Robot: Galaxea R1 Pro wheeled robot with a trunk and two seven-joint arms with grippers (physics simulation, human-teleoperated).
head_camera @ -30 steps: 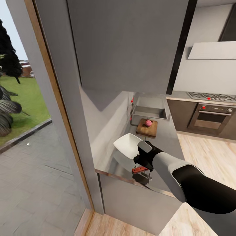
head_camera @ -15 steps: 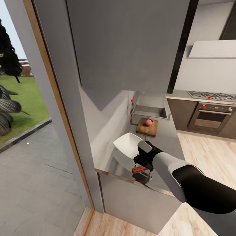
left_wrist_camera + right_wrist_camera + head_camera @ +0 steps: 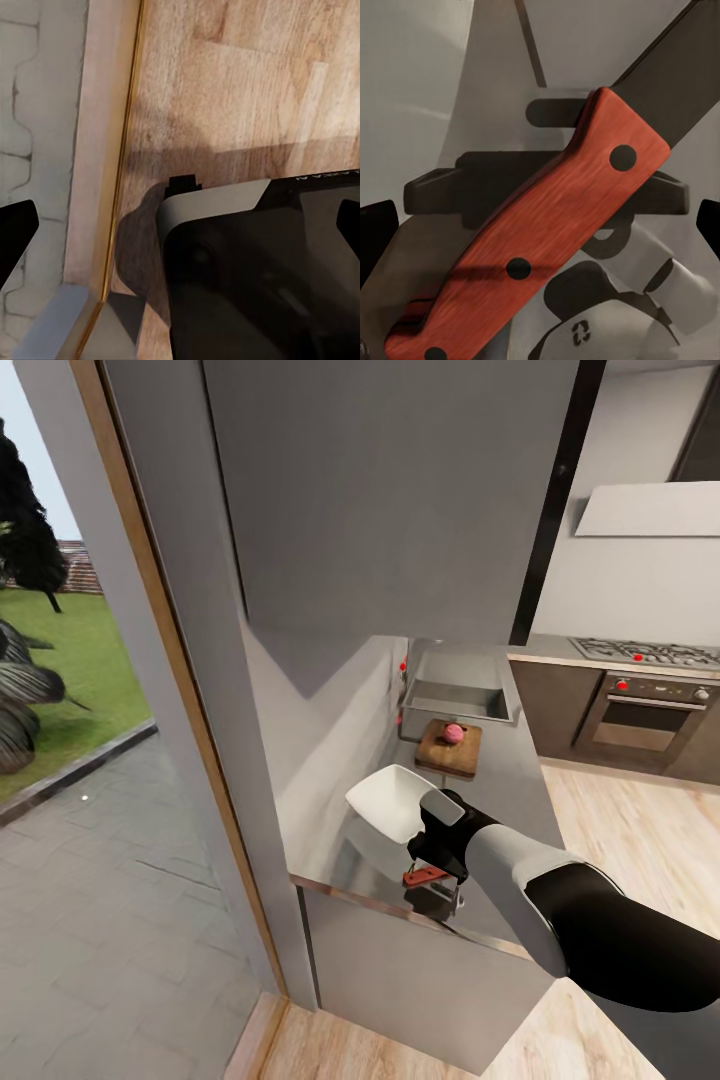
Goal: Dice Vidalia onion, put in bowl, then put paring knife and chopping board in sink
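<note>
Since a second ago the view has tilted slightly; the things lie as before. The desk (image 3: 520,780) carries the sink (image 3: 455,698) at its far end, then the chopping board (image 3: 450,752) with the Vidalia onion (image 3: 454,734) on it, then the bowl (image 3: 392,801). Nearest, the right tool (image 3: 432,882) hangs over the paring knife (image 3: 540,225), fingers wide apart, gripping nothing. The left tool (image 3: 180,225) is spread above the wood floor (image 3: 247,82).

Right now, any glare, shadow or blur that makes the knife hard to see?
Head view: the glossy countertop mirrors the wall, and the right claw casts a dark reflection under the paring knife. Right wrist view: the red handle is sharp but close, over the claw's shadow. Left wrist view: soft shadow on the wood floor.
</note>
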